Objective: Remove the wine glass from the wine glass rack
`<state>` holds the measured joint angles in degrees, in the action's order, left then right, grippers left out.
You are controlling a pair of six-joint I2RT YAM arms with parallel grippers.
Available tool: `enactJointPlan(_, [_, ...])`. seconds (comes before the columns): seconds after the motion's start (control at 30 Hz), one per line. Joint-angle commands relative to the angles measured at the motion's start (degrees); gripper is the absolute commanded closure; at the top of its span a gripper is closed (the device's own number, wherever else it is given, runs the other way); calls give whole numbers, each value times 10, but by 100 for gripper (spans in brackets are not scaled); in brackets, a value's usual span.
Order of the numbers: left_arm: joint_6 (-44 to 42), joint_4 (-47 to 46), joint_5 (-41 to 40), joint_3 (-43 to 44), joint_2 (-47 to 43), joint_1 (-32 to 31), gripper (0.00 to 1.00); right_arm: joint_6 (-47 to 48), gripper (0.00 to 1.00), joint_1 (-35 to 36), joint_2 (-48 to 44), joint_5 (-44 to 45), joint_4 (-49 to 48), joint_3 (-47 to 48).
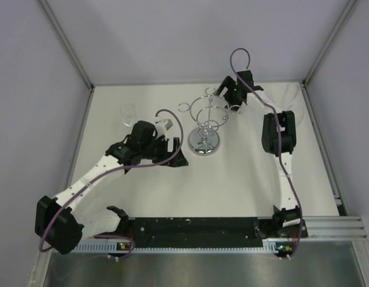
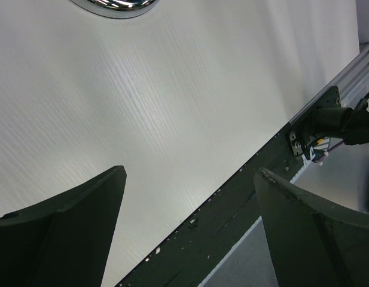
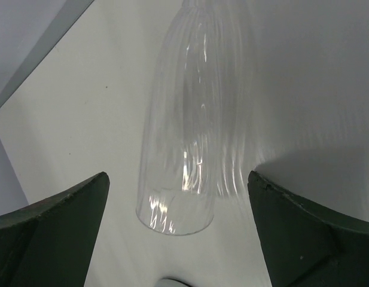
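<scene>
Your right hand (image 3: 178,176) has its two fingers (image 3: 58,221) wide apart. The wine glass (image 3: 184,119) is in the gap between them and touches neither one. The glass is clear and ribbed. Its open rim points back toward the hand, and its narrow end runs away from the hand and leaves the top of the wrist view, so you cannot see there what carries it. Behind the glass is the white bench (image 3: 100,89).

From above, this hand is just beside the curved arms of the wine glass rack (image 1: 204,143), on the rack's right and far side. The glass itself is too faint in that view to be made out, so whether it hangs on a ring I cannot tell.

Your left hand (image 2: 190,173) also has its fingers wide apart, and between them you see only the bench surface and a dark strip (image 2: 232,221) along the bench edge. The shiny round foot of the rack is ahead of this hand and to its left, near but not touching; only its edge shows at the top of the wrist view
</scene>
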<state>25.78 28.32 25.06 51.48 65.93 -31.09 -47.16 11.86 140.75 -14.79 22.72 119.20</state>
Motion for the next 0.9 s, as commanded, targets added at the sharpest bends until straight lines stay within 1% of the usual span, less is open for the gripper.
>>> enactJointPlan(0.0, [-7,-4,8,9,-1,2,6,-12,1,16,18,1,-15,41])
enactJointPlan(0.13, [-8,-3,9,10,1,2,6,-19,2,18,28,-5,-22,42])
enactJointPlan(0.23, [-8,-2,9,10,1,2,6,-21,6,19,33,-9,-25,41])
enactJointPlan(0.47, [-9,-2,10,10,1,2,6,-24,21,19,39,-21,-28,39])
enactJointPlan(0.63, [-9,-1,10,11,1,2,6,-22,35,19,36,-26,-30,34])
enactJointPlan(0.77, [-9,-1,10,11,0,2,6,-23,44,19,34,-27,-32,32])
enactJointPlan(0.87, [-9,-1,10,11,0,2,6,-22,49,19,31,-27,-32,33])
